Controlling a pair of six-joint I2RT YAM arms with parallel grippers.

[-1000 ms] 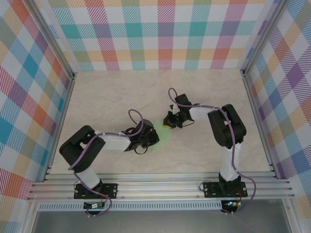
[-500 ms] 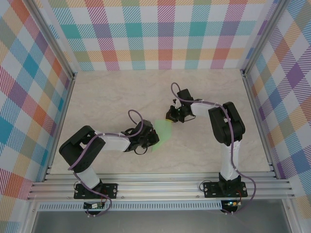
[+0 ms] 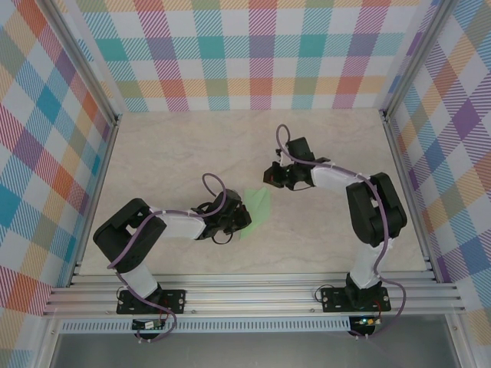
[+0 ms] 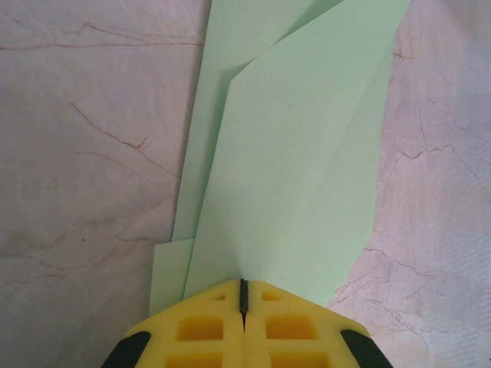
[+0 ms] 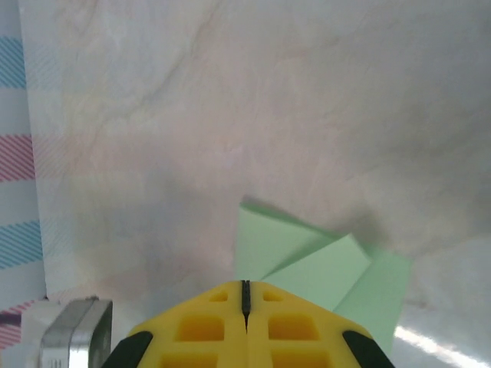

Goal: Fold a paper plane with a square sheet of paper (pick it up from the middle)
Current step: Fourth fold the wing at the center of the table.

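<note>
The square sheet of paper (image 3: 259,204) is pale green and partly folded, lying mid-table with overlapping flaps. My left gripper (image 3: 243,217) sits at its near left end. In the left wrist view the yellow jaws (image 4: 243,282) are closed together at the edge of the top flap (image 4: 307,153), and a faint crease runs into the slit. My right gripper (image 3: 269,176) hangs above and behind the sheet, apart from it. Its jaws (image 5: 245,285) are shut with nothing between them, and the paper (image 5: 307,261) lies just ahead on the table.
The marble-look table (image 3: 184,153) is boxed in by plaid walls (image 3: 46,153) with aluminium posts. A rail (image 3: 253,295) runs along the near edge by the arm bases. A silvery metal part (image 5: 73,337) shows at the lower left of the right wrist view.
My right gripper has drawn back from the paper, up and to the right, which uncovers more of the sheet. The left arm and its grip have stayed put.
</note>
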